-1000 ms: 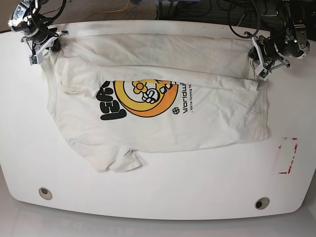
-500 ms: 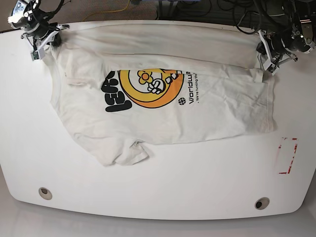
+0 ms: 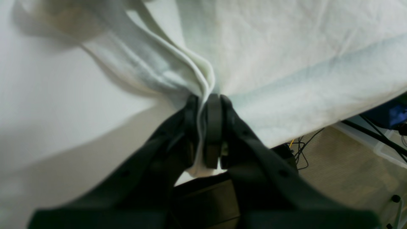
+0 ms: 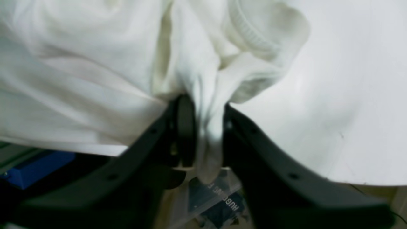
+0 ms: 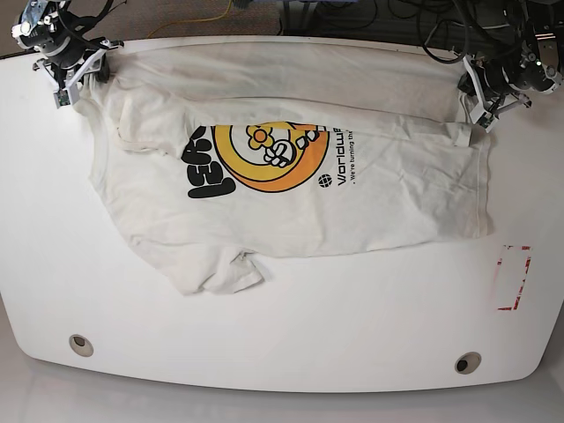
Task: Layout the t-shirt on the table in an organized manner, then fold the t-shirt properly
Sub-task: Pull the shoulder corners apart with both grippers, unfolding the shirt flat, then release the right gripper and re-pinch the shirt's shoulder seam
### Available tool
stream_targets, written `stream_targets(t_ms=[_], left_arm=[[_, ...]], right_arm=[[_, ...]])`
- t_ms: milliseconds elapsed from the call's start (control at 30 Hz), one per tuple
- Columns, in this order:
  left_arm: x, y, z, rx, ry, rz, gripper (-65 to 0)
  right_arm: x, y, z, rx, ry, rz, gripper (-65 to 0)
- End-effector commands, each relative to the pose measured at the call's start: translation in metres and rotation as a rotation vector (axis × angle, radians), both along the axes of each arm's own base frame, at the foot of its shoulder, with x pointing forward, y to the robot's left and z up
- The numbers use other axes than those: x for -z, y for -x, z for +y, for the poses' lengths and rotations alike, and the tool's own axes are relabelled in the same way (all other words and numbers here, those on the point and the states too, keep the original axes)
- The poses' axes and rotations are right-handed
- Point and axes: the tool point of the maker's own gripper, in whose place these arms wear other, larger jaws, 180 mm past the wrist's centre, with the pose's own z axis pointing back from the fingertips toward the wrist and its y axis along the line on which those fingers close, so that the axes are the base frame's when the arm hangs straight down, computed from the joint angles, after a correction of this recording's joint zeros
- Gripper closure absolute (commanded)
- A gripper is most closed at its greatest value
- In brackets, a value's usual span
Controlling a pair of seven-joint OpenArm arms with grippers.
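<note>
The white t-shirt (image 5: 291, 203) lies spread across the table (image 5: 282, 326), its orange print and black lettering facing up. Its far part is folded over along the table's back edge, and one sleeve is crumpled at the front left. My left gripper (image 5: 477, 104) is at the far right corner. In the left wrist view this gripper (image 3: 206, 101) is shut on a thin fold of the t-shirt (image 3: 286, 63). My right gripper (image 5: 70, 75) is at the far left corner. Seen from the right wrist, its jaws (image 4: 205, 111) stand apart, and a bunch of the t-shirt (image 4: 95, 63) hangs loosely between them.
Two grey grommet holes (image 5: 80, 345) (image 5: 467, 362) sit near the front edge. A red tape rectangle (image 5: 514, 278) marks the right side. Cables (image 5: 352, 18) run on the floor behind the table. A blue box (image 4: 31, 168) lies below the table's edge.
Both arms drew the shirt toward the far edge, carrying the print with it. The right gripper's jaws have since parted around the cloth. The left gripper still pinches its corner.
</note>
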Motion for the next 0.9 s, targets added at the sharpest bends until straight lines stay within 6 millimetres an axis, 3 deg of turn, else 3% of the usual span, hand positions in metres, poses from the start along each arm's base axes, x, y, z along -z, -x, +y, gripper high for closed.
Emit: stream_targets(t_ms=[0, 167, 267, 533, 667, 867], left_arm=[[-0.006, -0.003, 0.007, 0.011, -0.030, -0.011, -10.6], [-0.007, -0.004, 0.006, 0.010, -0.025, -0.016, -21.2], [-0.007, -0.005, 0.007, 0.008, -0.025, -0.018, -23.2], [-0.022, -0.018, 0.014, -0.005, -0.045, -0.076, -23.2], [-0.029, -0.027, 0.013, 0.000, -0.051, -0.106, -23.2], [-0.034, -0.038, 0.013, 0.001, -0.051, -0.136, -23.2]], right_arm=[[-0.009, -0.003, -0.006, -0.005, 0.023, -0.022, -34.2], [-0.018, 0.001, -0.025, 0.047, 0.055, -0.039, -58.0], [-0.021, 0.003, -0.031, 0.062, 0.065, -0.045, -64.4], [-0.047, -0.012, -0.032, 0.053, 0.116, -0.123, -64.4], [-0.058, -0.035, -0.023, 0.041, 0.115, -0.194, -64.4], [-0.051, -0.057, -0.002, -0.024, 0.081, -0.177, -64.4]])
